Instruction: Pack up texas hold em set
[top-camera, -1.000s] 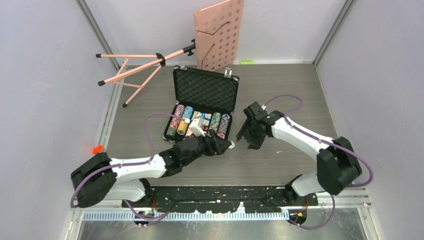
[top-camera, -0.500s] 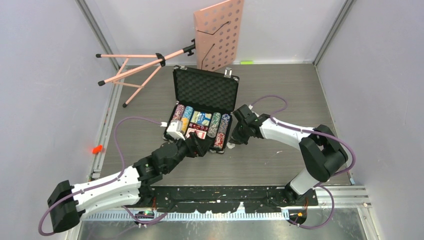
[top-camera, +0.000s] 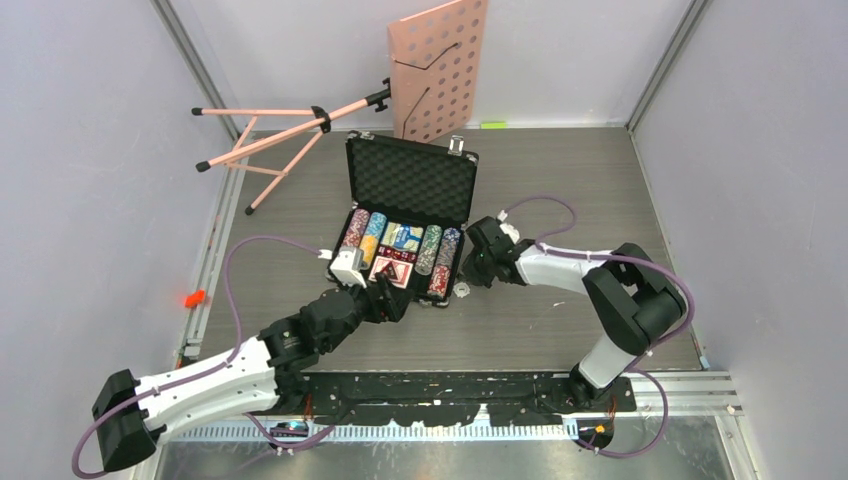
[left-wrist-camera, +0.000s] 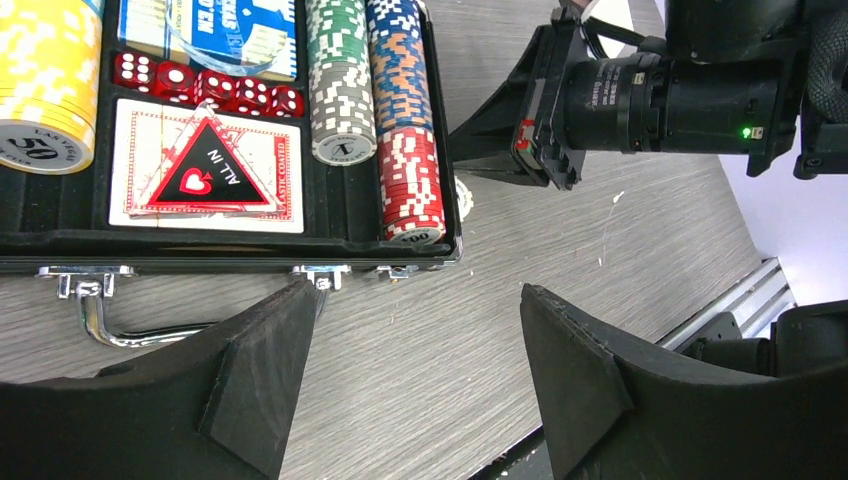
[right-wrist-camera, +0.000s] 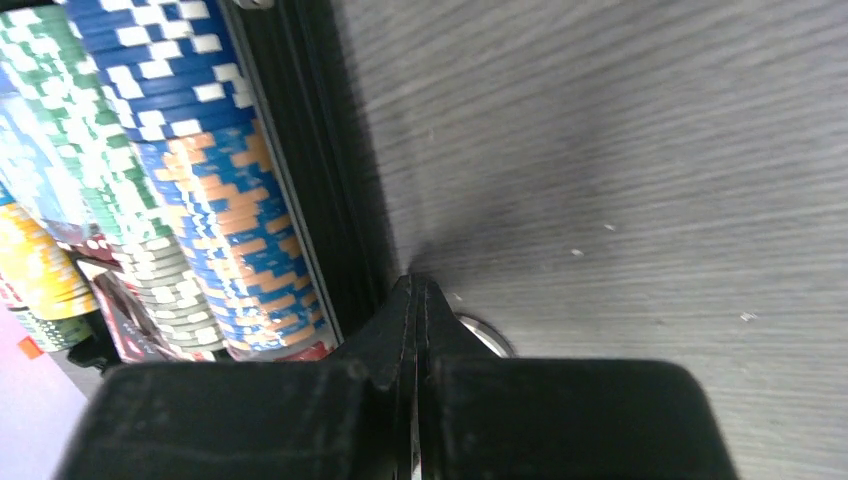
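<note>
1. A grey wood-grain surface (top-camera: 560, 190) is walled in by pale panels. The black case (top-camera: 410, 180) sits near its middle, with the foam-lined lid standing open toward 12 o'clock.
2. The right end effector (right-wrist-camera: 415, 285) has its fingers pressed together with nothing visible between them. Its tips are low at the case's 4 o'clock corner, just beside a loose chip (top-camera: 462, 290) that lies flat on the surface outside the case.
3. The left end effector (left-wrist-camera: 420, 370) has its fingers well apart and holds nothing. It hovers at the case's 6 o'clock side, near the handle (left-wrist-camera: 110, 320).
4. The packing looks mostly done: the chip rows (left-wrist-camera: 340, 80), red dice (left-wrist-camera: 210, 88) and card deck (left-wrist-camera: 205, 170) all sit in their slots.
5. What seems left is to put the loose chip in, then lower the lid and latch it.
6. The pink music stand (top-camera: 440, 65) is at 12 o'clock with its legs toward 10 o'clock, right behind the case.
7. Both arms crowd the front edge of the case, and I judge they must clear it before the lid can swing down. A flat chip will also likely be awkward to lift.
</note>
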